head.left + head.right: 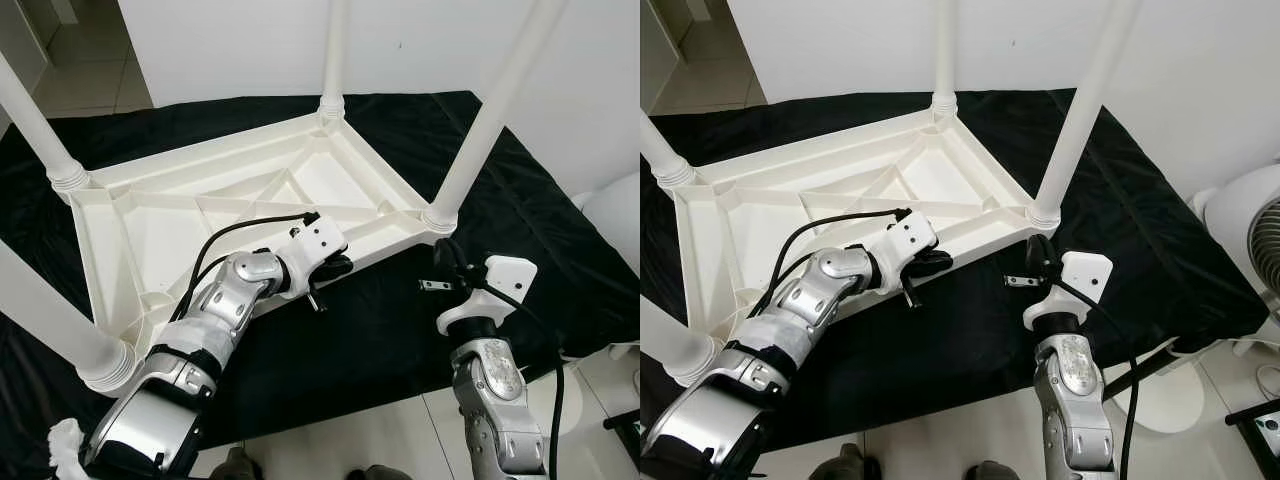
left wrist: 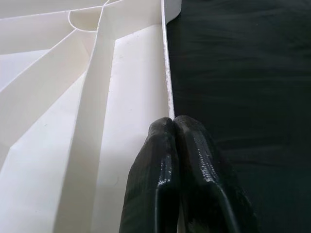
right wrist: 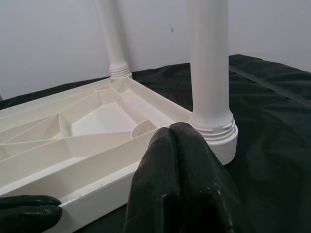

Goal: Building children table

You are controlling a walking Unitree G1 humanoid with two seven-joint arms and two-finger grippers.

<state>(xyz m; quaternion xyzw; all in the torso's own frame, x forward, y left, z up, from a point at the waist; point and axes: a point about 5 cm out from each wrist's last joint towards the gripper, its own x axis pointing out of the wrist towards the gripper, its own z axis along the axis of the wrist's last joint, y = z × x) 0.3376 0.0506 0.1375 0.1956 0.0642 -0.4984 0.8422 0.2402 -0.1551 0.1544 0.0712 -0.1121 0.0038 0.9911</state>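
A white plastic children's table (image 1: 170,225) lies upside down on a black cloth, its ribbed underside facing up. Its legs stand upright in the corner sockets: one at the far corner (image 1: 333,60), one at the near right corner (image 1: 490,110), and two on the left (image 1: 35,125). My left gripper (image 1: 335,266) is shut on the table's near rim. To the right, my right gripper (image 1: 445,255) is also shut, but empty. It sits close in front of the near right leg's socket (image 3: 214,128).
The black cloth (image 1: 400,330) covers a raised work table under the children's table and reaches a white wall behind. A white fan (image 1: 1250,230) stands at the right edge of the cloth. Light tiled floor (image 1: 380,430) shows in front.
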